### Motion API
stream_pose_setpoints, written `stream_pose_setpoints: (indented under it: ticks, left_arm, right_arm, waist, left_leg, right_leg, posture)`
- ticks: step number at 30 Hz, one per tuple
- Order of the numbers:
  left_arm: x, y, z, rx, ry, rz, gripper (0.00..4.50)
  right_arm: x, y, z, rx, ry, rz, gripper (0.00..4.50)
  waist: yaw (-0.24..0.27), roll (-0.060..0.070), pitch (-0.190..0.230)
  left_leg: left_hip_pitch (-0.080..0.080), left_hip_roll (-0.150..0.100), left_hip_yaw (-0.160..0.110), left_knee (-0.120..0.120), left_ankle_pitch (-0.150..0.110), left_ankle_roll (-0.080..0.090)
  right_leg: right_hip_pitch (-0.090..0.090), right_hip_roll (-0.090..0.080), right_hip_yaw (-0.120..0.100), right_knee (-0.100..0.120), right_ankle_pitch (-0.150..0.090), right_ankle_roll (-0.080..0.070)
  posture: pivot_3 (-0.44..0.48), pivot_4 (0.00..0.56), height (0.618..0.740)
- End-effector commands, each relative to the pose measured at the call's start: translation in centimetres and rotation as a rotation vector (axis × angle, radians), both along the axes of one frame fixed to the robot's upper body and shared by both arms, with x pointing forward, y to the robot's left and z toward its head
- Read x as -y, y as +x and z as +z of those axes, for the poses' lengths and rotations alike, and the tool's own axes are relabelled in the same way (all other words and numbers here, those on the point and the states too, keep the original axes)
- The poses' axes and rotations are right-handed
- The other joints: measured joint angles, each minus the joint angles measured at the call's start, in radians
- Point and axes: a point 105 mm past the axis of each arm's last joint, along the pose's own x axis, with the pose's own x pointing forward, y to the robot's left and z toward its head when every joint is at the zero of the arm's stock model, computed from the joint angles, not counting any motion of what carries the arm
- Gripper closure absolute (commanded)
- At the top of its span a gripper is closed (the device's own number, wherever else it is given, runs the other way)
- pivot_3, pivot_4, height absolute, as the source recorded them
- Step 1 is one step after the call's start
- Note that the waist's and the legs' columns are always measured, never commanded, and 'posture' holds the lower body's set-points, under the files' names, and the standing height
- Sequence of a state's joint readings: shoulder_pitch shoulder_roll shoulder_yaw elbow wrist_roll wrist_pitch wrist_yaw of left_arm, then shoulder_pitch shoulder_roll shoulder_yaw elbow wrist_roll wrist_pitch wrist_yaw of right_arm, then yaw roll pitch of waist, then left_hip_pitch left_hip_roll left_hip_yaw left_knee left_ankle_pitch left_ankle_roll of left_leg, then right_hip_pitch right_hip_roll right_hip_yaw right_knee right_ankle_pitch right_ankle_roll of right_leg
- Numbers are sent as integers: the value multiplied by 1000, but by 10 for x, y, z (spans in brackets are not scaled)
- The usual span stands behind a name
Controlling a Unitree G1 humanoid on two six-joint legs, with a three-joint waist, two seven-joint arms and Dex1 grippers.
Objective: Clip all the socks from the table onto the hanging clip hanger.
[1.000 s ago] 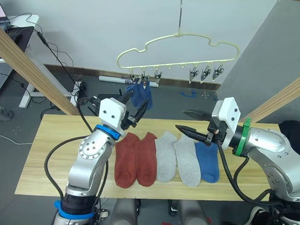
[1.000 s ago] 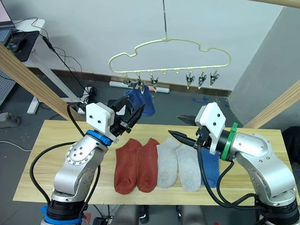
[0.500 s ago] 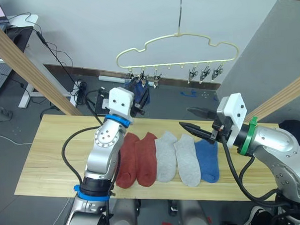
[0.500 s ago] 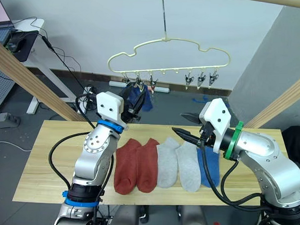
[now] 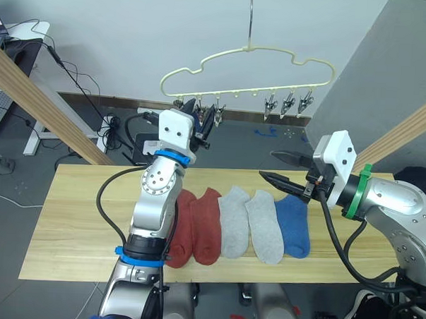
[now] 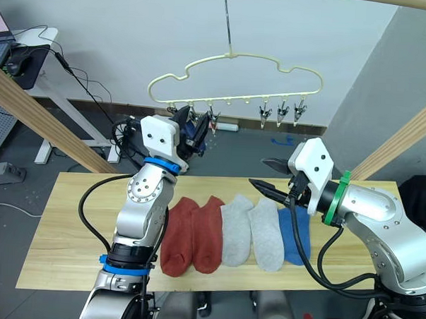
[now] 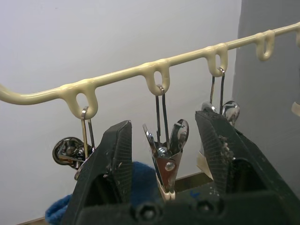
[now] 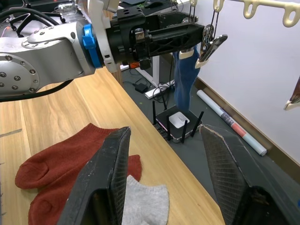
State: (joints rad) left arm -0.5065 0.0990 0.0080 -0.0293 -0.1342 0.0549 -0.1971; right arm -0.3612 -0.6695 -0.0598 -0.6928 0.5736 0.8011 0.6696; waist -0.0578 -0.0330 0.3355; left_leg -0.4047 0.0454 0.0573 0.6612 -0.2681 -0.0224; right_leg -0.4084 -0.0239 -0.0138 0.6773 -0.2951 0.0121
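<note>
The cream clip hanger (image 5: 252, 62) hangs above the far edge of the table (image 5: 83, 217). A blue sock (image 6: 194, 131) dangles from one of its left clips. My left gripper (image 5: 203, 115) is raised to those clips and open, with one metal clip (image 7: 166, 154) hanging between its fingers (image 7: 112, 159). On the table lie two rust red socks (image 5: 196, 226), two grey socks (image 5: 249, 221) and one blue sock (image 5: 291, 223) in a row. My right gripper (image 5: 268, 164) hovers open and empty over the right end of the row.
Thick wooden poles slant at the left (image 5: 39, 95) and the right (image 5: 405, 132). Three bare clips (image 5: 290, 104) hang on the hanger's right half. Cables and a black box (image 8: 178, 124) lie on the floor behind the table.
My left arm has moved a short way to the hanger's left clips, its open fingers now around one clip. The right gripper has drifted slightly right and stays open.
</note>
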Motion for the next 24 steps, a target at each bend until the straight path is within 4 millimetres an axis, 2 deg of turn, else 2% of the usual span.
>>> stream_pose_setpoints:
  ticks: [1, 6, 9, 12, 14, 17, 21, 24]
  left_arm:
    - [3, -4, 12, 52, -13, -8, 2499]
    - [3, -5, 12, 39, -13, -9, 3848]
    - [0, -5, 13, 40, -8, 7, 4329]
    - [-3, -5, 14, 37, -6, 15, 4463]
    - [-4, -5, 15, 38, 1, 11, 4463]
    - [-3, -6, 17, 35, 14, -21, 4463]
    - [-1, -9, 18, 19, 27, -98, 4463]
    - [0, -12, 19, 6, 29, -147, 4463]
  right_arm:
    - [3, -3, 8, 38, 13, 0, 2022]
    - [4, -3, 7, 39, 15, -1, 2022]
    - [4, -3, 6, 36, 15, -5, 2022]
    - [6, -2, 2, 25, 18, -20, 2022]
    - [11, 3, -8, 3, 15, -82, 2022]
    - [28, 14, -39, -57, -15, -242, 1427]
    - [64, 34, -96, -128, -70, -512, 19]
    - [79, 43, -124, -168, -58, -625, 0]
  waist:
    - [0, 0, 0]
    - [0, 0, 0]
    - [0, 0, 0]
    - [0, 0, 0]
    - [0, 0, 0]
    - [1, 0, 0]
    - [2, 0, 0]
    - [0, 0, 0]
  left_leg:
    - [0, 0, 0, 0, 0, 0]
    - [0, 0, 0, 0, 0, 0]
    - [0, 0, 0, 0, 0, 0]
    - [0, 0, 0, 0, 0, 0]
    - [0, 0, 0, 0, 0, 0]
    - [0, 0, 0, 0, 0, 0]
    - [0, 0, 1, 0, 0, -1]
    - [1, 0, 2, 0, 0, -1]
  right_leg:
    - [0, 0, 0, 0, 0, 0]
    - [0, 0, 0, 0, 0, 0]
    - [0, 0, 0, 0, 0, 0]
    - [0, 0, 0, 0, 0, 0]
    - [0, 0, 0, 0, 0, 0]
    - [0, 0, 0, 0, 0, 0]
    - [0, 0, 1, 0, 0, 0]
    - [-1, 0, 1, 1, 0, 0]
  posture:
    - [-164, 353, 740]
    - [-164, 353, 740]
    - [-159, 352, 740]
    - [-159, 352, 740]
    - [-159, 352, 740]
    - [-146, 350, 740]
    - [-136, 351, 740]
    - [-136, 351, 740]
